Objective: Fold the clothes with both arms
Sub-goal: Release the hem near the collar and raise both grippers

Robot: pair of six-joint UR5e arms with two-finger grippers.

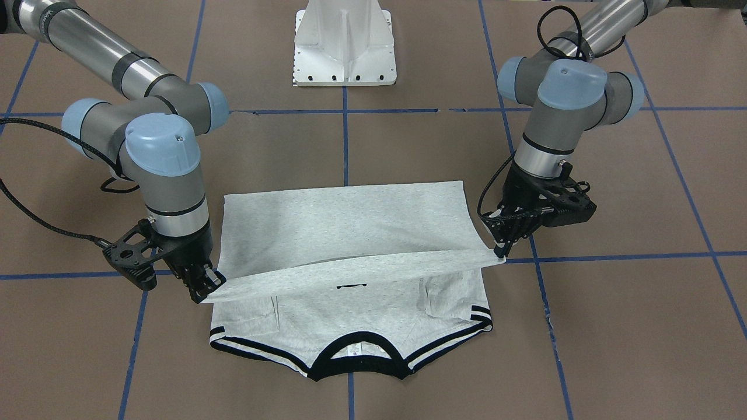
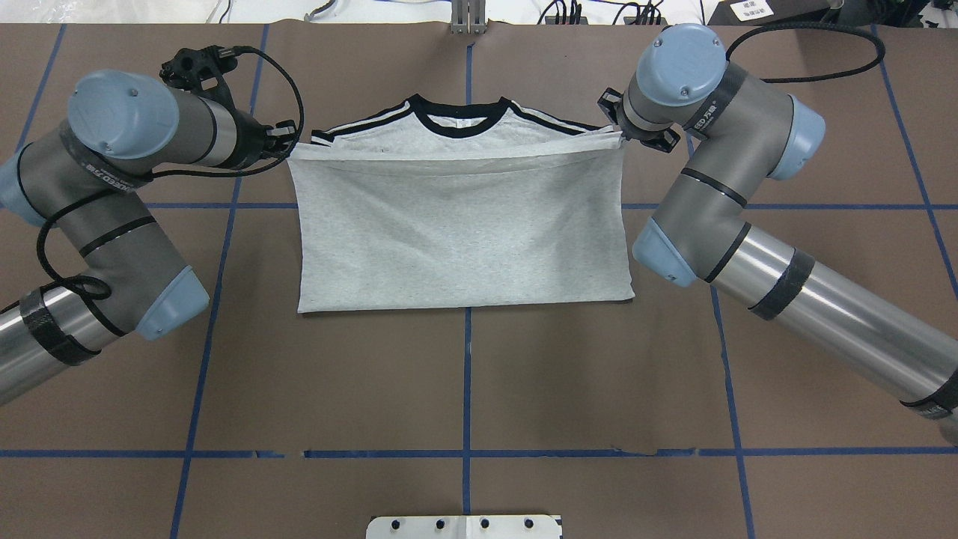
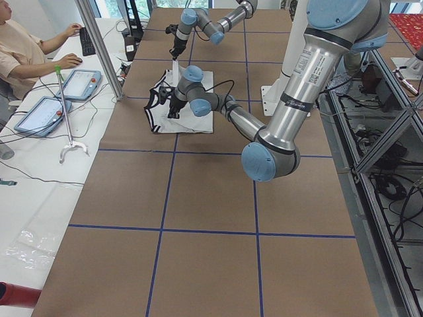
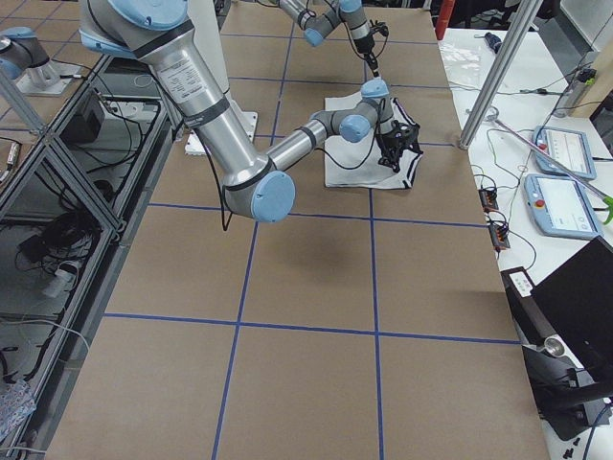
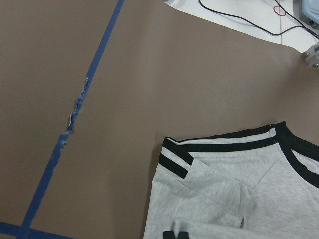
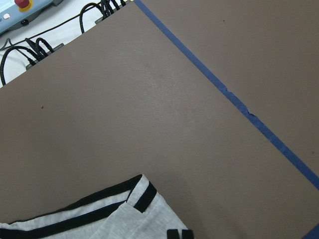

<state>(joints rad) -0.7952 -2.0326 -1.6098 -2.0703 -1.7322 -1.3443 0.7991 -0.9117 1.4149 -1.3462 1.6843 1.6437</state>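
Observation:
The grey T-shirt (image 2: pixel 464 232) lies on the brown table with its black neckband (image 1: pixel 356 361) at the side far from the robot. Its sleeves with black-striped hems (image 1: pixel 478 318) are folded inward, and no print shows. The lower half is doubled over toward the collar, with its hem edge raised a little off the layer beneath. My left gripper (image 1: pixel 501 252) is shut on one corner of that hem, and my right gripper (image 1: pixel 205 289) is shut on the other corner. In the left wrist view the fingertips (image 5: pixel 175 235) sit below the sleeve's stripes (image 5: pixel 199 149).
The white pedestal base (image 1: pixel 345 44) stands at the robot's side of the table. Blue tape lines (image 2: pixel 468 374) cross the brown cover. In the left side view a person (image 3: pixel 26 56) sits at a bench with tablets (image 3: pixel 79 82) beyond the table's far edge.

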